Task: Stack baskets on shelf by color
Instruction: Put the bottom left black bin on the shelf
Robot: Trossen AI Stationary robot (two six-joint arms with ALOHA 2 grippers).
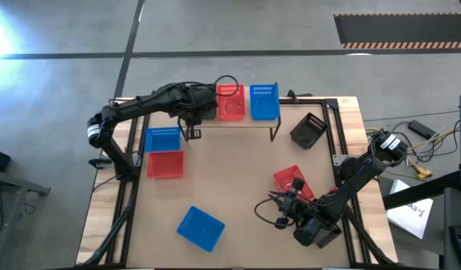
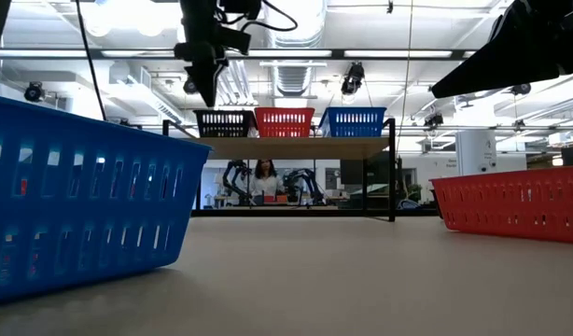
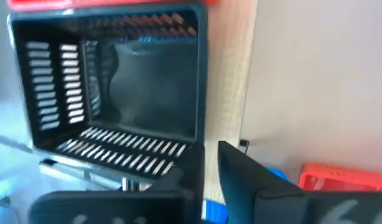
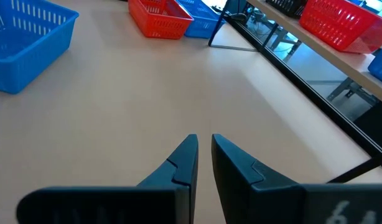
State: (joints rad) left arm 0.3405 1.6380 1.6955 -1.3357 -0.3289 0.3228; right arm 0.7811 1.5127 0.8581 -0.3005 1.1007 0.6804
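The high view looks straight down from well above, taking in the whole table [image 1: 238,187]. The low view sits at tabletop height, facing level across to the shelf [image 2: 296,147] and the room behind. The left wrist view looks closely into a black basket [image 3: 116,93] on the shelf. The right wrist view faces across the tabletop toward the shelf. All 4 views share the shelf.

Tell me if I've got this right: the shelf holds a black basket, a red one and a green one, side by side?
Not quite. The third basket is blue, not green. The low view shows the shelf holding a black basket, a red basket and a blue basket side by side.
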